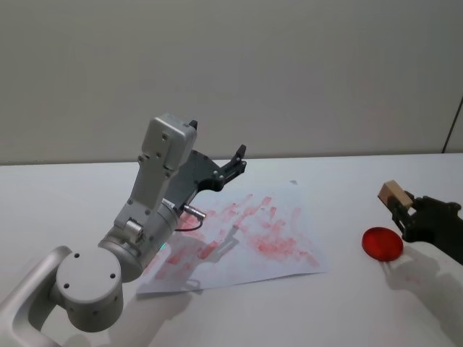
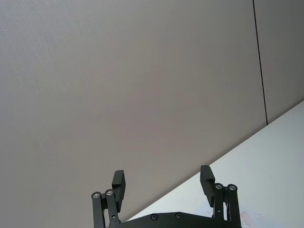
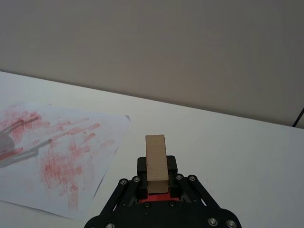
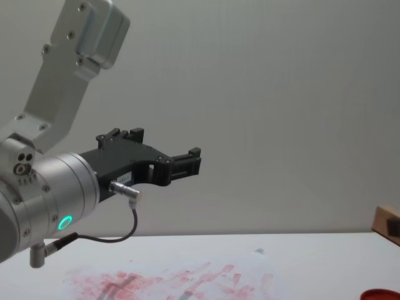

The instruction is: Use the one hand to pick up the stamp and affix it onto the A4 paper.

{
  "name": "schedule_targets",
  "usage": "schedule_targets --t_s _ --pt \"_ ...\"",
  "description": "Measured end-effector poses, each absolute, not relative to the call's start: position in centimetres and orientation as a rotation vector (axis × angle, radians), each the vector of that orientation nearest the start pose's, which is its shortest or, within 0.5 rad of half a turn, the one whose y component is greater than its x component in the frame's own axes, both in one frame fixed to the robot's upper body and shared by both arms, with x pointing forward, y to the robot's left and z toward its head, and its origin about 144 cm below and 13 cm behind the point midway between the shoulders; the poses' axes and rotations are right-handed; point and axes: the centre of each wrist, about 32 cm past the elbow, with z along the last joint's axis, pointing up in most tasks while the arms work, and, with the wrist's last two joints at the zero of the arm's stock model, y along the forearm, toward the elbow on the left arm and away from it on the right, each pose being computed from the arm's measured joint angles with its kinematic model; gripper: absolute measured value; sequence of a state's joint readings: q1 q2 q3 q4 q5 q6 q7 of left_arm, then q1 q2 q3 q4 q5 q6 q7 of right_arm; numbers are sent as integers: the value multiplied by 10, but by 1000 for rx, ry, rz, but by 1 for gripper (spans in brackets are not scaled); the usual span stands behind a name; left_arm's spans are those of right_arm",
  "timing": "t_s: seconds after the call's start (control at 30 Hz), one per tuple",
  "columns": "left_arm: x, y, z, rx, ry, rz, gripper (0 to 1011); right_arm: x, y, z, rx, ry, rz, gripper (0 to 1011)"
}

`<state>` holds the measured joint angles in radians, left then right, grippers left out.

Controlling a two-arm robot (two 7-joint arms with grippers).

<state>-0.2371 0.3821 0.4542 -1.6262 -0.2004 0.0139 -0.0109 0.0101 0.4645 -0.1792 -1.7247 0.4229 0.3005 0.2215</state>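
The stamp (image 1: 393, 194), a small light-brown wooden block, is held in my right gripper (image 1: 402, 205) above the table at the right; it also appears as the stamp (image 3: 156, 163) between that gripper's black fingers, and as the stamp (image 4: 385, 221) at the chest view's right edge. The A4 paper (image 1: 260, 238), white with smeared red marks, lies in the middle of the table, left of the stamp; it is also seen as the A4 paper (image 3: 57, 156) and the A4 paper (image 4: 187, 281). My left gripper (image 1: 237, 160) hangs open, raised over the paper's far edge, with nothing in it (image 2: 163, 184).
A flat round red ink pad (image 1: 382, 243) lies on the white table just below and in front of the right gripper, and shows at the ink pad (image 4: 381, 294). The left arm's grey body (image 1: 137, 231) stands over the paper's left part. A grey wall runs behind.
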Motion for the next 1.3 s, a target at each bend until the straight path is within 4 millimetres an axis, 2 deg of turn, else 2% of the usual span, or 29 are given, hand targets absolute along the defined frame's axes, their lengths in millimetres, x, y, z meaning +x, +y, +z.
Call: schedule_targets --t_s 0.33,1.07,1.17,1.3 --pt "492 198 1204 61 -268 1124 1001 453 -295 1189 -248 192 -1110 216" --pt "492 198 1204 61 -268 1124 1001 463 -291 1173 -336 252 -1090 216" --pt "492 198 1204 61 -268 1124 1001 463 -290 1172 -342 255 -1089 268" --pt "492 198 1204 61 -268 1124 1001 464 -290 1171 -347 258 -1089 412"
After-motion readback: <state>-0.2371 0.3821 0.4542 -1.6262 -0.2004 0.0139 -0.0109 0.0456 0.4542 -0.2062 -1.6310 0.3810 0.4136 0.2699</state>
